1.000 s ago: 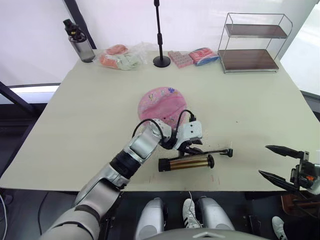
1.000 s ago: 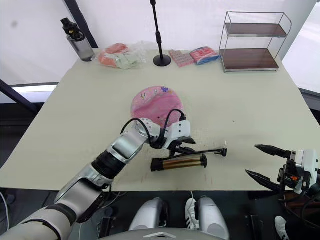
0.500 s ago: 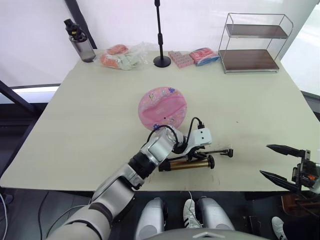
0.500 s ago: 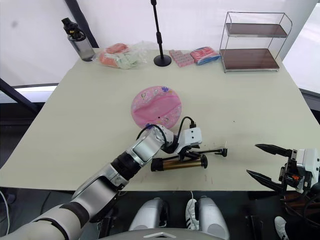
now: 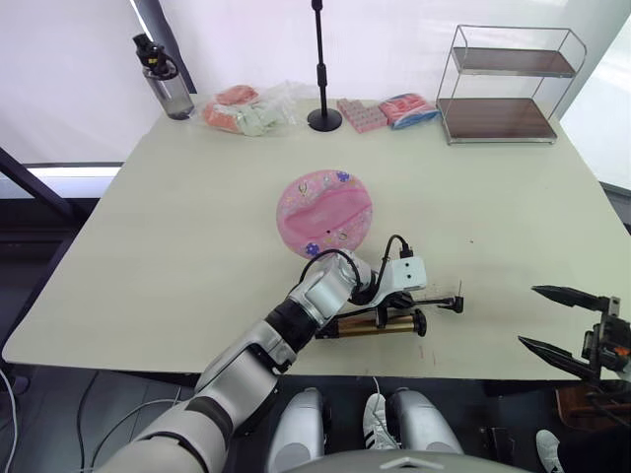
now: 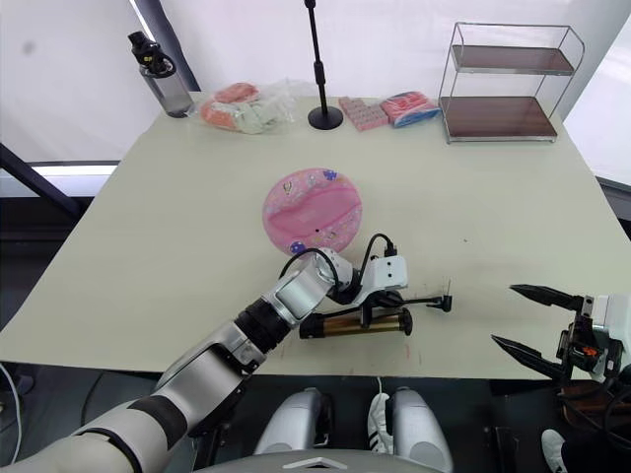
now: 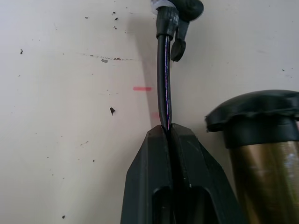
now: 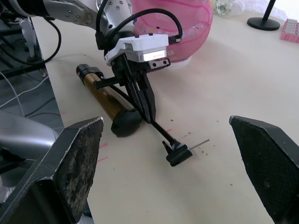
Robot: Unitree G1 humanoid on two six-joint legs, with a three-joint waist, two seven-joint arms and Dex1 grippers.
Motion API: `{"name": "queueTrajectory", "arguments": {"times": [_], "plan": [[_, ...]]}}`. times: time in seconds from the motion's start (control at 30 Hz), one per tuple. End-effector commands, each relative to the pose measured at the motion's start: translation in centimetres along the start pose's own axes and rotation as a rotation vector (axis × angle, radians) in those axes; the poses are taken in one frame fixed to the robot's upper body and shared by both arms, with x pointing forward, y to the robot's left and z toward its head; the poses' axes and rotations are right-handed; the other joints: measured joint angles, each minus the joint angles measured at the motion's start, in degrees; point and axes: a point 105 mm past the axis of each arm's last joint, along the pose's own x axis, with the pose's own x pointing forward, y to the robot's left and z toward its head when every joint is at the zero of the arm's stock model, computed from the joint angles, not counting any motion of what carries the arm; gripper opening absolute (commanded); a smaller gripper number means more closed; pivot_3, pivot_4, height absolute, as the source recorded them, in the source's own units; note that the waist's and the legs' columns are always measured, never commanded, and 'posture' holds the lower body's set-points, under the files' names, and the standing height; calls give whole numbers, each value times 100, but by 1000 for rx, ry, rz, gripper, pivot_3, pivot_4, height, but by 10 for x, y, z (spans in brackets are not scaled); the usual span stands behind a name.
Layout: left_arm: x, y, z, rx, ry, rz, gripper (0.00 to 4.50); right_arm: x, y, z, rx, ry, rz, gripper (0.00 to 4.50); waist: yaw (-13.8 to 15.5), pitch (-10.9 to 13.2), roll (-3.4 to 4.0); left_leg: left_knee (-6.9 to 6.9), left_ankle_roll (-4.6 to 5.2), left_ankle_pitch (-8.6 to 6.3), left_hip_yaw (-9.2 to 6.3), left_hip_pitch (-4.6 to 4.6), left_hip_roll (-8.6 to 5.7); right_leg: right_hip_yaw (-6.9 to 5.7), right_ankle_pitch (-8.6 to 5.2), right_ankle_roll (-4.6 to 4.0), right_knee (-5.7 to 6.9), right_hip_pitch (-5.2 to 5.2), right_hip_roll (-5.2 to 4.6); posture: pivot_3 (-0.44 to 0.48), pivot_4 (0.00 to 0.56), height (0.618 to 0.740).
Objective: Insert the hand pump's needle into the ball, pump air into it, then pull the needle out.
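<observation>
My left hand [image 7: 169,133] is pinching the hand pump's [image 5: 375,324] black hose [image 7: 163,79] just beside the barrel, needle [image 8: 198,142] lying on the counter [image 5: 197,217] pointing away from the ball [image 5: 325,209], while my right hand [image 5: 564,317] waits spread, well apart.

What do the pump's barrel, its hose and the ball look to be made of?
Hand pump barrel: likely metal, bronze-gold with a glossy sheen. Hose: thin, black, shiny, probably rubber or plastic; the left gripper pinches it. Ball: glossy pink with small prints, apparently soft plastic or rubber.
</observation>
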Motion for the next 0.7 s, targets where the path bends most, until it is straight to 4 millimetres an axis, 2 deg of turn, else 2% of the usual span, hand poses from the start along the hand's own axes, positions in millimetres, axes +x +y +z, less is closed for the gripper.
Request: {"name": "queueTrajectory", "arguments": {"times": [0.03, 0.13, 0.33, 0.47, 0.7], "plan": [[4, -3, -2, -11, 2, -7, 55, -7, -4, 6, -48, 9, -13, 4500, -1, 0, 1, 3, 0, 0, -5, -3, 1, 3, -1, 2, 0, 1, 0, 0, 150, 736], [2, -2, 0, -8, -10, -3, 55, -6, -4, 5, -47, 8, -14, 4500, -4, 0, 1, 10, 0, 0, -27, -4, 1, 8, -7, 6, 0, 21, 1, 0, 150, 736], [-10, 4, 18, 2, -93, 41, 55, -7, -4, -1, -34, 20, -29, 4500, -14, 2, 4, 10, 0, 0, -30, -5, 1, 7, -8, 7, 1, 21, 1, 0, 150, 736], [-30, 3, 34, -18, -210, 68, 55, -1, -6, -8, -16, 26, -72, 4500, -27, 2, 8, 10, 0, 0, -31, -6, 1, 7, -8, 7, 0, 21, 1, 0, 150, 736], [-44, 4, 34, -13, -292, 121, 55, 14, -9, -8, 73, -27, -149, 4500, -21, 2, 20, 10, -1, 0, -31, -4, 4, 7, -8, 7, 5, 22, 1, 0, 150, 736]]}}
